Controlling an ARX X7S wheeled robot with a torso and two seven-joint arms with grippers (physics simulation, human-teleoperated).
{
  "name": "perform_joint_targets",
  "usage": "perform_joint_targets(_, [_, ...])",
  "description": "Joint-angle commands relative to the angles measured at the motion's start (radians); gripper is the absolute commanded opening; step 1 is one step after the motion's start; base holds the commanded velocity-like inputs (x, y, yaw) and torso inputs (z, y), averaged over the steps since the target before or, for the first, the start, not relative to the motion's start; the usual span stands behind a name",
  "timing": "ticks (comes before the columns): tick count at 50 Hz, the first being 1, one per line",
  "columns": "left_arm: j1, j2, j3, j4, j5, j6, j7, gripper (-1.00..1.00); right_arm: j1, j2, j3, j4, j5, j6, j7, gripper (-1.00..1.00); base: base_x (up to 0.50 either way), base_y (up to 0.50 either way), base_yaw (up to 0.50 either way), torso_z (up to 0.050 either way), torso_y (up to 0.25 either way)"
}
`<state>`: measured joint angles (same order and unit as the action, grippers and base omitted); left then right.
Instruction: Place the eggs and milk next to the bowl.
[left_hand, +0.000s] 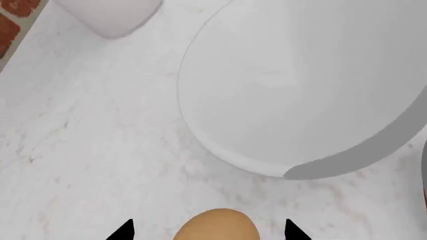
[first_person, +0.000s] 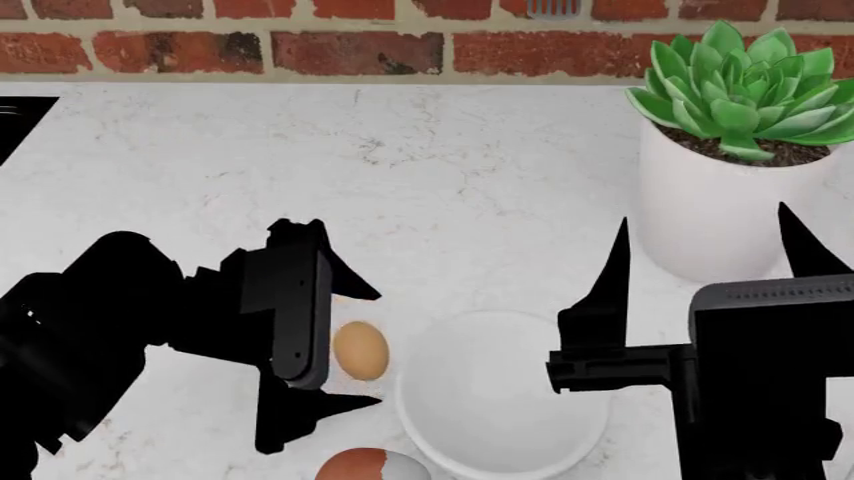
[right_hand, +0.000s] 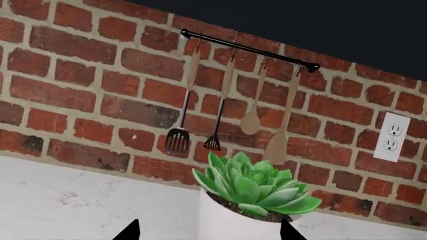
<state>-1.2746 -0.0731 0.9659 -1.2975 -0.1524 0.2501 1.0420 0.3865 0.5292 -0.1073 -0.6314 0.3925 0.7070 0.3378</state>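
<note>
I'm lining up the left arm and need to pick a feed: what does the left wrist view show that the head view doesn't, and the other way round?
Only the left wrist view shows the bowl's near rim close up. Only the head view shows the reddish-brown egg, the succulent's leaves, the right gripper and the whole left gripper open around the tan egg. Both share that tan egg, the bowl and the marble counter.

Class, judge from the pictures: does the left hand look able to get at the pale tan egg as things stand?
Probably yes. The left hand is open with the tan egg between its fingertips, on the counter beside the bowl; nothing blocks it.
</note>
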Motion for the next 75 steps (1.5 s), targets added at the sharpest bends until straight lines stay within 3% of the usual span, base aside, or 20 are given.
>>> perform_joint_targets(1, [0.035,0.038,0.047,-0.009,0.055,-0.024,0.032,1.0,-0.004,-0.013,0.029,-0.008,-0.012,0.0,-0.023,1.0,0.0,0.0,0.0,0.0,0.0])
perform_joint_targets(23, [0.027,0.025,0.018,-0.004,0.057,-0.019,0.047,1.0,0.007,-0.011,0.022,-0.012,-0.008,0.004,-0.02,1.0,0.0,0.0,0.0,0.0,0.0])
perform_joint_targets(28, [0.013,-0.004,0.007,0.026,0.046,-0.039,0.05,1.0,0.017,-0.013,0.015,-0.012,-0.008,0.007,-0.02,1.0,0.0,0.0,0.0,0.0,0.0])
perform_joint_targets(34, [0.021,-0.09,-0.005,0.212,0.03,-0.163,0.041,1.0,0.033,-0.017,0.001,-0.011,-0.009,0.014,-0.018,1.0,0.0,0.0,0.0,0.0,0.0])
perform_joint_targets(42, [0.006,-0.121,-0.022,0.228,0.017,-0.176,0.031,1.0,0.045,-0.019,-0.008,-0.02,-0.007,0.027,-0.014,1.0,0.0,0.0,0.0,0.0,0.0])
perform_joint_targets(49, [0.027,-0.192,-0.061,0.382,-0.027,-0.266,0.013,1.0,0.051,-0.017,-0.007,-0.026,-0.003,0.031,-0.013,1.0,0.0,0.0,0.0,0.0,0.0])
perform_joint_targets(54, [0.07,-0.283,-0.108,0.614,-0.092,-0.393,-0.015,1.0,0.058,-0.02,-0.009,-0.028,0.0,0.035,-0.012,1.0,0.0,0.0,0.0,0.0,0.0])
perform_joint_targets(64, [0.167,-0.434,-0.245,0.934,-0.238,-0.62,-0.164,1.0,0.073,-0.027,-0.018,-0.025,0.006,0.031,-0.015,1.0,0.0,0.0,0.0,0.0,0.0])
perform_joint_targets(75, [0.291,-0.517,-0.379,1.179,-0.352,-0.763,-0.383,1.0,0.116,-0.037,-0.036,-0.012,0.007,0.041,-0.017,1.0,0.0,0.0,0.0,0.0,0.0])
